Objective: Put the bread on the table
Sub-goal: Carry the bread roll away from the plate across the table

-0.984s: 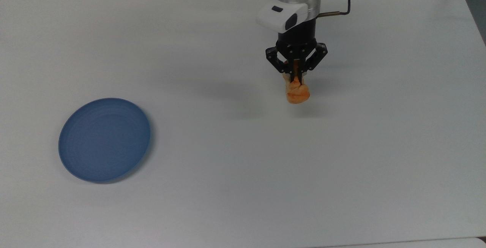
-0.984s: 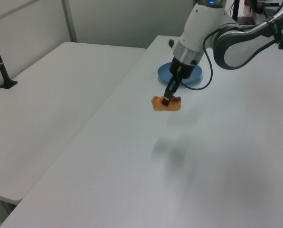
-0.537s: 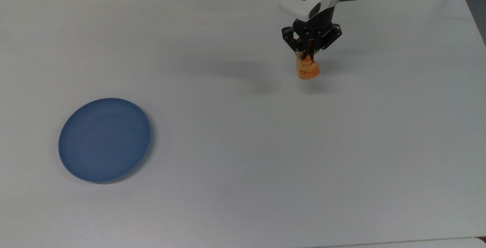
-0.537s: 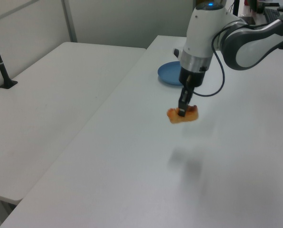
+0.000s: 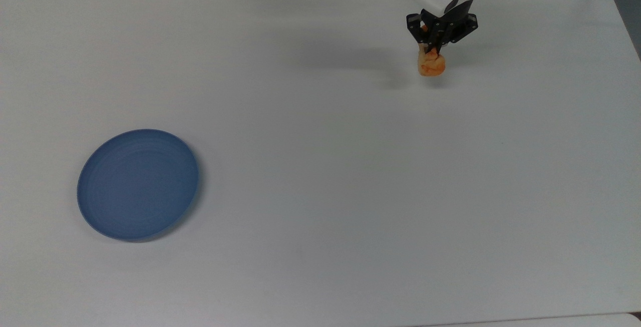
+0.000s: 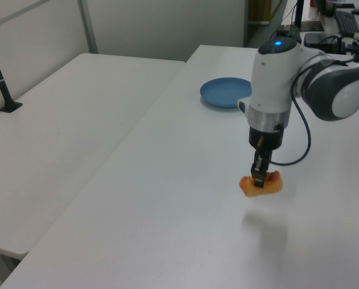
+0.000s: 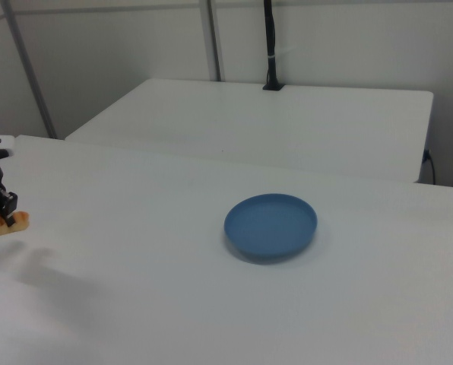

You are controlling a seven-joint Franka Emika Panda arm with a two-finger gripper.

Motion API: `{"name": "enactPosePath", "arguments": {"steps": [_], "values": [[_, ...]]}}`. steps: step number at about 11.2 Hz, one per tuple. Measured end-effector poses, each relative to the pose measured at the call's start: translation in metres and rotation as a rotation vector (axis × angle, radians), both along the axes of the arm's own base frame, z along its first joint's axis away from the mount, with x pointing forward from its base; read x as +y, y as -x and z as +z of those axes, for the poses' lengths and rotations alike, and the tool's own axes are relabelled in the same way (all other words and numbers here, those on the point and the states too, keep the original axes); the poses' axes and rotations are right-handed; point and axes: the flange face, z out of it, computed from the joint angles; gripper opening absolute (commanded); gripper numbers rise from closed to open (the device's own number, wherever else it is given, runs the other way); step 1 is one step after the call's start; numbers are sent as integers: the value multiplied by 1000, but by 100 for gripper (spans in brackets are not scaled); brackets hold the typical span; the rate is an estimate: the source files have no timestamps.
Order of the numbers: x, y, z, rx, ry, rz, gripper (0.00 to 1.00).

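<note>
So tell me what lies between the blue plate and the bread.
Nothing: in the top view, bare white table separates the blue plate from the bread, which the gripper holds.

I find no readable text, label, brand, number or sign in any view from my station.
</note>
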Motion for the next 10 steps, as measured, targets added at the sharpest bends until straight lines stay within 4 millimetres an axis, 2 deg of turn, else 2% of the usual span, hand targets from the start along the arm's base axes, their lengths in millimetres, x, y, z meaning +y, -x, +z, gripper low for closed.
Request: {"name": "enactPosePath", "arguments": {"steps": [4,7,10], "values": [[26,28,-22,-3,-15,13,14],[47,41,-33,-12,-39,52,17],[65,51,-52,-20,-31,81,18]]}}
